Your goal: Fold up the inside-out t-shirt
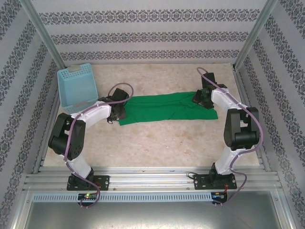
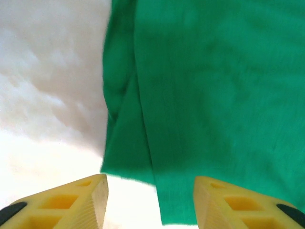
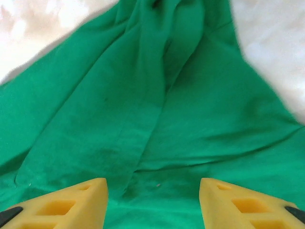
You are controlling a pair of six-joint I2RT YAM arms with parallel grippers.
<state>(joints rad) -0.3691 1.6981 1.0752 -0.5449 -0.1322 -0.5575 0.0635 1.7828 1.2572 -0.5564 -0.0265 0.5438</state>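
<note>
The left gripper (image 2: 150,183) is partly open. Its 2 yellow fingers (image 2: 71,202) stand apart and pinch nothing. The end of the green t-shirt (image 1: 167,109) lies right in front of them. The edge of the cloth runs into the gap between the 2 fingers. So 1 finger is over the shirt and the other is over the bare table (image 2: 43,95). I cannot tell if the fingers touch the cloth.

The right gripper (image 3: 152,183) is partly open too. Its 2 fingers (image 3: 248,205) are spread apart with nothing held between them. Green cloth lies under this gripper and in front of it. Long soft folds run away from the fingers. I cannot tell if these fingers touch the shirt.

From above, the shirt lies on the table as a long strip between the 2 grippers, with 1 gripper at each end. A light blue basket (image 1: 76,88) stands near the left gripper, on the side away from the shirt, and does not touch the cloth.
</note>
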